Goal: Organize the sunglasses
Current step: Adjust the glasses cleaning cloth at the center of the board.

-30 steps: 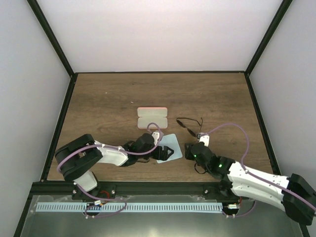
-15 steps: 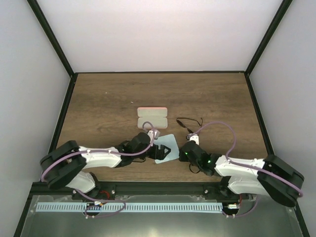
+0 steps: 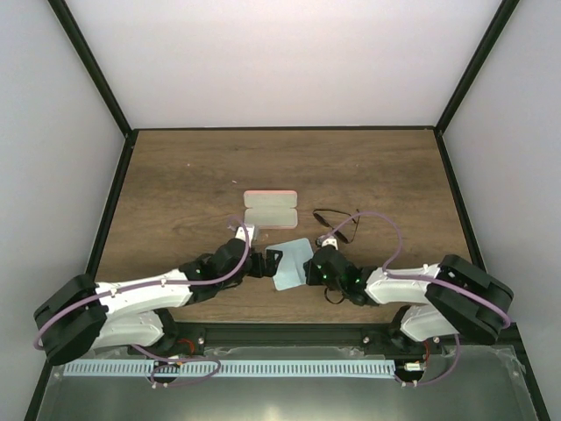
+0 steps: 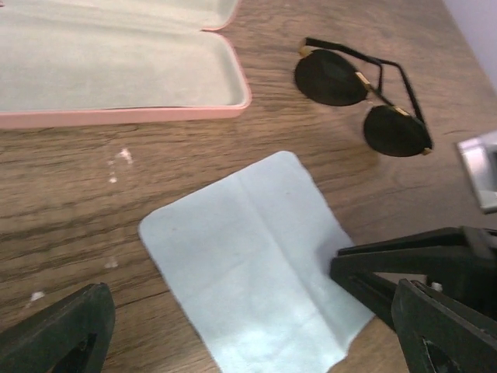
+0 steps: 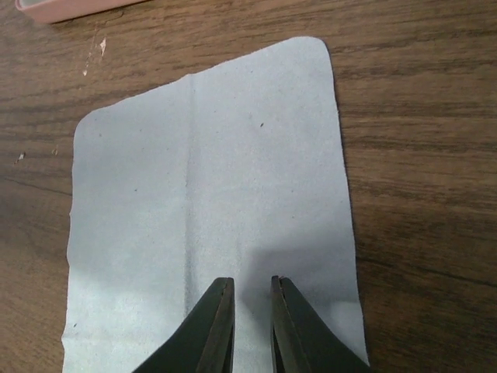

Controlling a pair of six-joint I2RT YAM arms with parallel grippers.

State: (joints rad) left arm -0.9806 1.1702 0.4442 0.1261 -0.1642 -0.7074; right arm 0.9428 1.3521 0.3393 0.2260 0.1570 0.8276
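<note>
The sunglasses [image 3: 333, 219] lie unfolded on the table right of the open pink case [image 3: 270, 209]; in the left wrist view their dark lenses [image 4: 330, 78] show beside the case [image 4: 116, 70]. The light blue cloth [image 3: 291, 265] lies flat in front of both. My left gripper [image 3: 270, 261] is wide open and empty at the cloth's left edge, with the cloth [image 4: 248, 249] between its fingers [image 4: 54, 334]. My right gripper [image 5: 252, 311] hovers over the right part of the cloth [image 5: 210, 179], its jaws a narrow gap apart with nothing between them; it also shows in the top view [image 3: 308, 267].
The right gripper's dark fingers [image 4: 404, 264] reach into the left wrist view over the cloth's right edge. A corner of the pink case [image 5: 62, 8] shows in the right wrist view. Black frame rails [image 3: 114, 210] border the wooden table.
My left gripper has backed off leftward from on top of the cloth to its left edge. My right gripper has moved left from beside the sunglasses onto the cloth's right side.
</note>
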